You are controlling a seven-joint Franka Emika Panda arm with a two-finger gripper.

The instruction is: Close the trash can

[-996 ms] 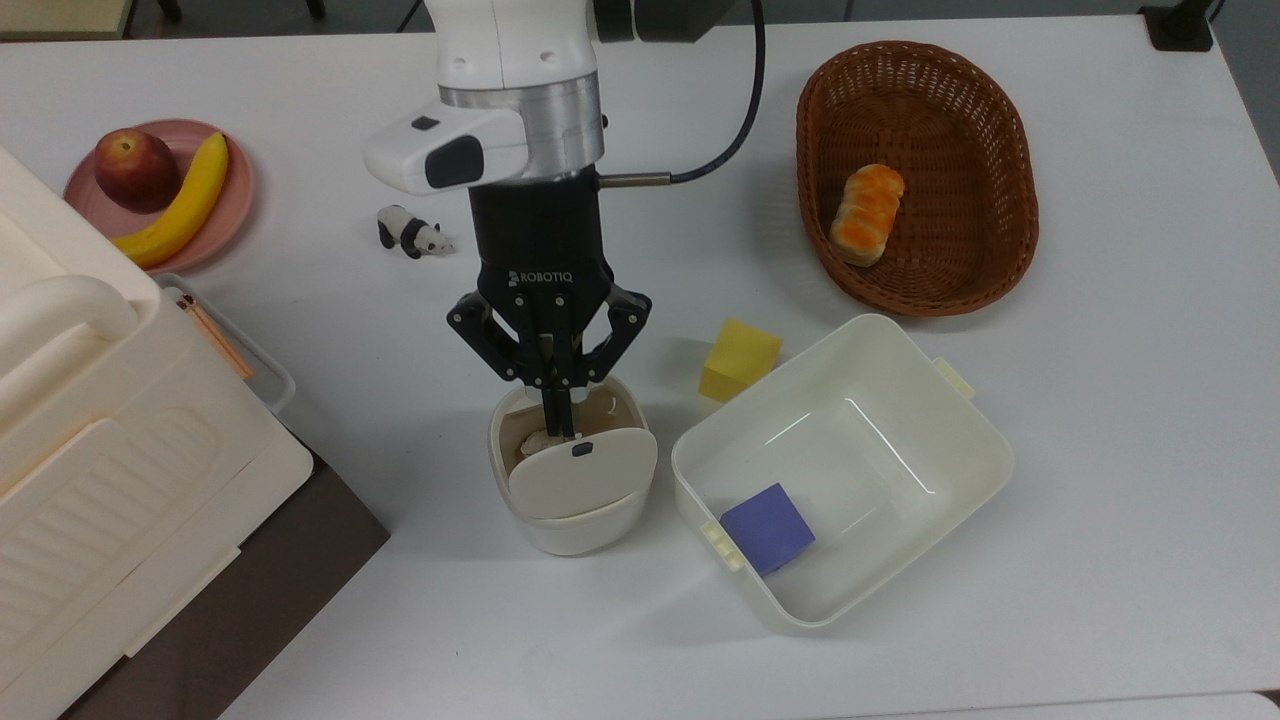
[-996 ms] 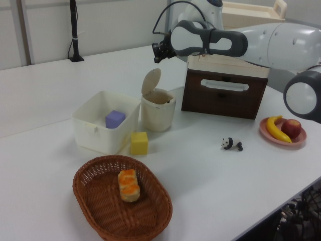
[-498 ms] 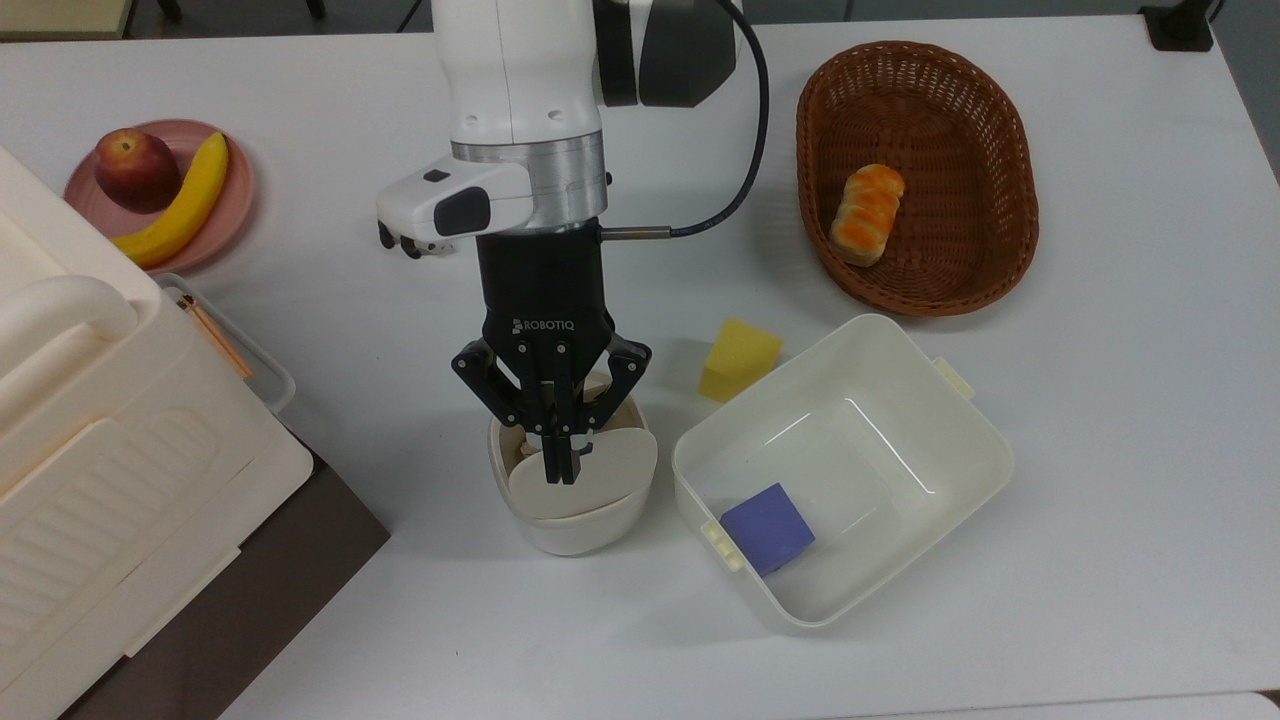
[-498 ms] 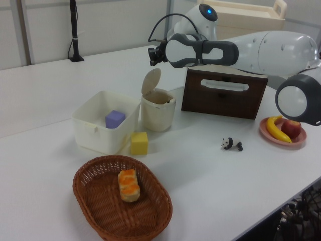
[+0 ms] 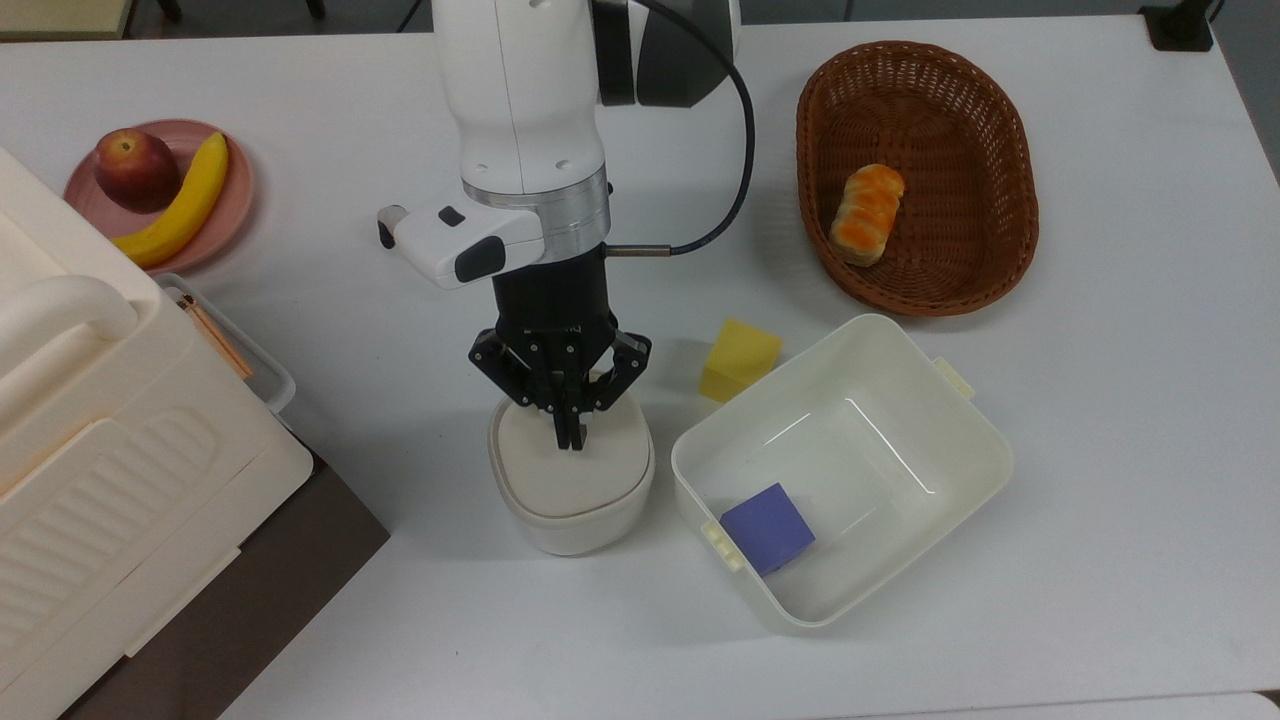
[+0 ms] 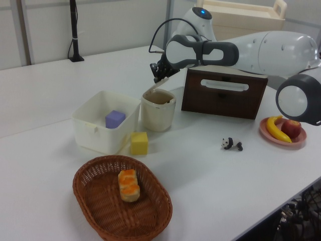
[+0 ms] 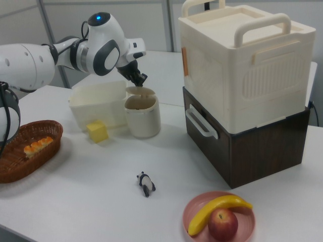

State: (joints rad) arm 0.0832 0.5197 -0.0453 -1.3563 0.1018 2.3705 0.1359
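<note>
I am pressing my gripper, fingers together and holding nothing, onto the lid of the trash can just beside the white tub; the lid has dropped from upright to partway down, so closing is nearly done.

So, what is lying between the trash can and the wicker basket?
In the top view, a yellow cube lies between the trash can and the wicker basket, beside the white tub's corner.
</note>
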